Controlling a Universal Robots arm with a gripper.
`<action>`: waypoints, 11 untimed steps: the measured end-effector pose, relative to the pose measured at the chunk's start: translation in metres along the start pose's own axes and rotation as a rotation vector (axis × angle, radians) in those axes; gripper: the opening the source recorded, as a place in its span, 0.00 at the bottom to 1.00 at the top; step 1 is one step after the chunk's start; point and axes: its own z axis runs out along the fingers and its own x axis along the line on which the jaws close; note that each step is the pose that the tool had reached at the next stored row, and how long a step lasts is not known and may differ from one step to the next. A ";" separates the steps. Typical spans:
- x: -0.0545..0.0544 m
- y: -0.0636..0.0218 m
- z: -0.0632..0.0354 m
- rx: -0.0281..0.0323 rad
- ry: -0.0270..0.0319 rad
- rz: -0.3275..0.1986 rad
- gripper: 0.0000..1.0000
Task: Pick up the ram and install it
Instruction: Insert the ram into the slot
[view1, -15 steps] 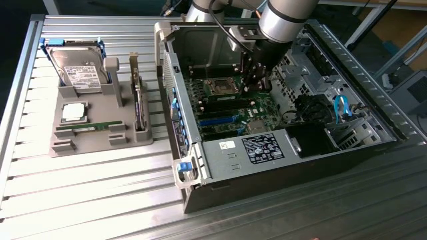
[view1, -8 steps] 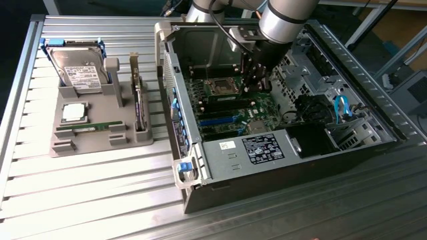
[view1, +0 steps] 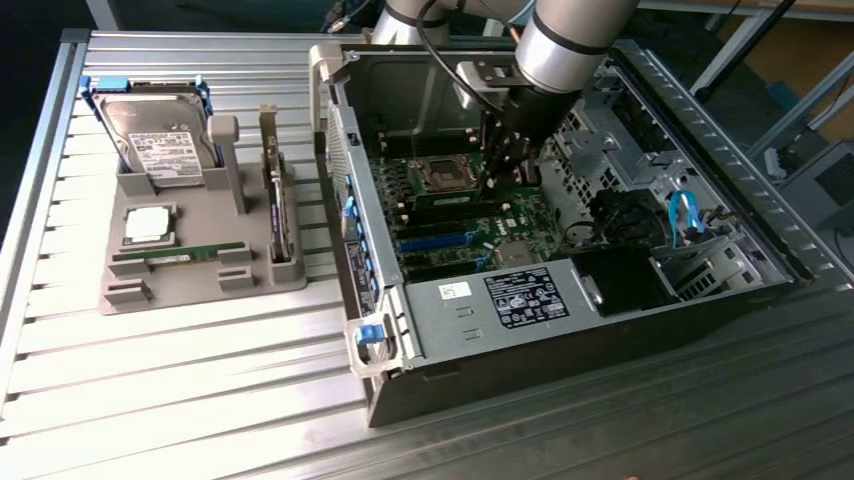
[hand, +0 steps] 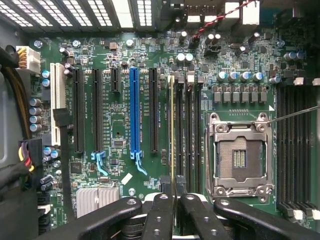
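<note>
In the wrist view my gripper is shut on the ram. I see the ram edge-on, as a thin yellowish-green line between the two black fingers. It hangs upright over the motherboard, along the row of black memory slots beside the empty processor socket. Whether its lower edge touches a slot I cannot tell. In the exterior view the gripper reaches down into the open computer case, next to the socket. A second green ram stick lies in the grey holder on the table.
The grey holder at the exterior view's left also carries a silver hard drive and a square processor chip. The case walls, the drive cage and the power supply close in around the board. A blue slot lies near the memory slots.
</note>
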 end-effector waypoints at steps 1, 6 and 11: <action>0.000 -0.0001 0.0017 0.0000 0.0000 0.000 0.12; 0.000 -0.0004 0.0077 0.0000 0.0000 0.000 0.12; 0.000 -0.0004 0.0096 0.0000 -0.0001 0.000 0.12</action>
